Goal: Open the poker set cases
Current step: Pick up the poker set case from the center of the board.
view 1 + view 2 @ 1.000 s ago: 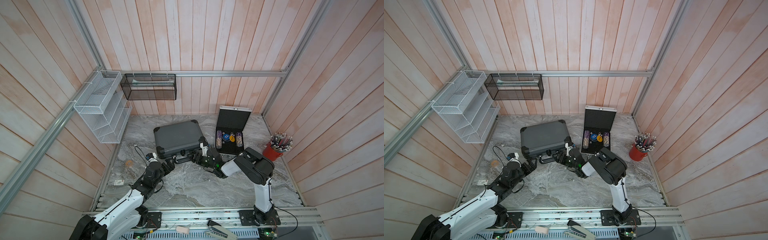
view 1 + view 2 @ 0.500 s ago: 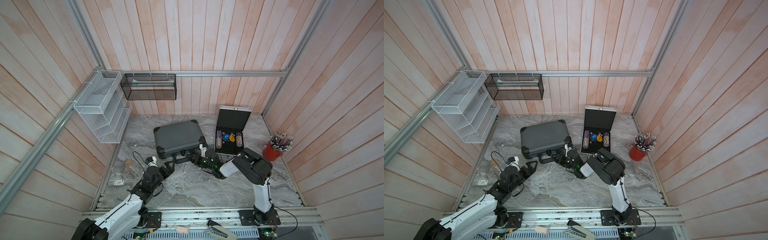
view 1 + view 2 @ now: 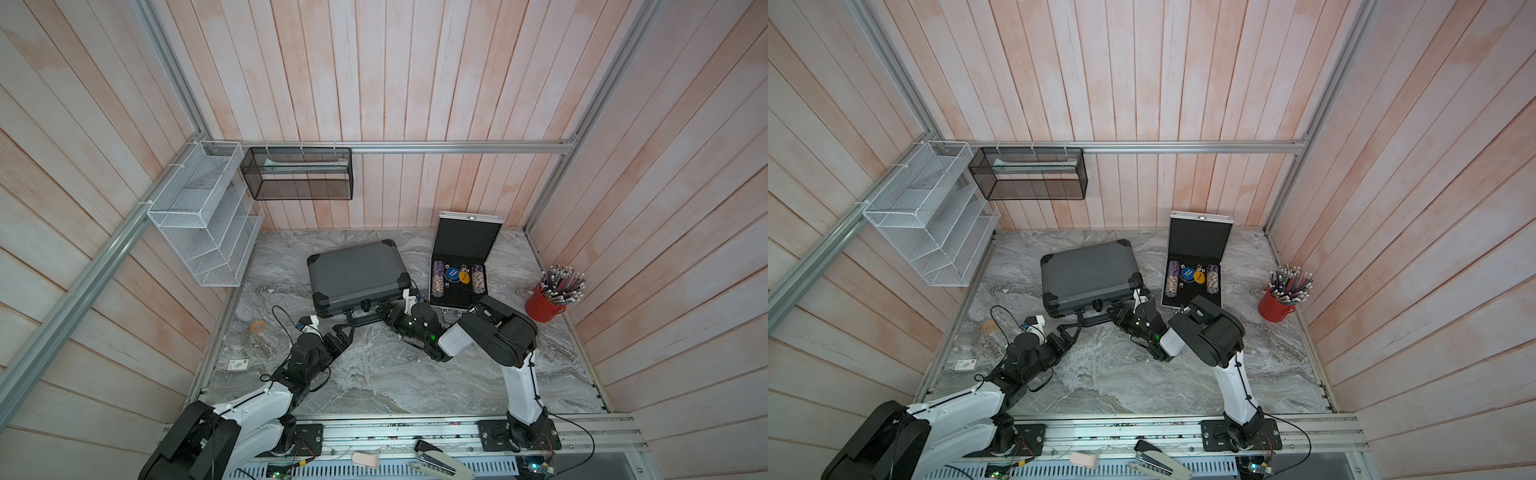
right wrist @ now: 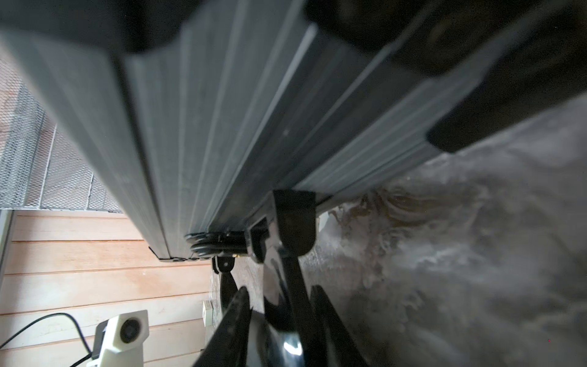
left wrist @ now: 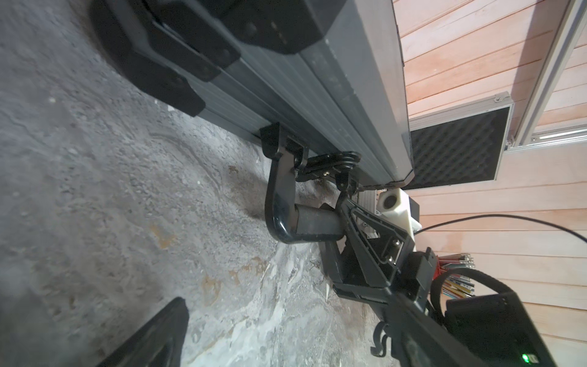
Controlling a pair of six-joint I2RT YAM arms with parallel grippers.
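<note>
The larger dark grey poker set case (image 3: 357, 272) (image 3: 1088, 272) lies shut at the table's middle, its black handle (image 3: 361, 321) (image 5: 286, 219) (image 4: 287, 248) facing the front. My right gripper (image 3: 384, 314) (image 3: 1115, 314) (image 4: 279, 290) is shut on the handle's right end, one finger on each side of the bar. My left gripper (image 3: 344, 332) (image 3: 1069, 331) hovers open just left of the handle and holds nothing; both fingers show in the left wrist view. The smaller silver case (image 3: 462, 266) (image 3: 1196, 266) stands open to the right, chips inside and its foam-lined lid (image 5: 454, 149) upright.
A red cup of pencils (image 3: 545, 305) stands at the right edge. On the left wall hangs a white wire rack (image 3: 199, 232), and on the back wall a black mesh basket (image 3: 297, 178). A tape roll (image 3: 258, 326) and a small card (image 3: 237, 365) lie front left.
My right gripper's jaws have narrowed onto the handle and the right arm has shifted slightly left. The left arm has drawn back a little, staying open.
</note>
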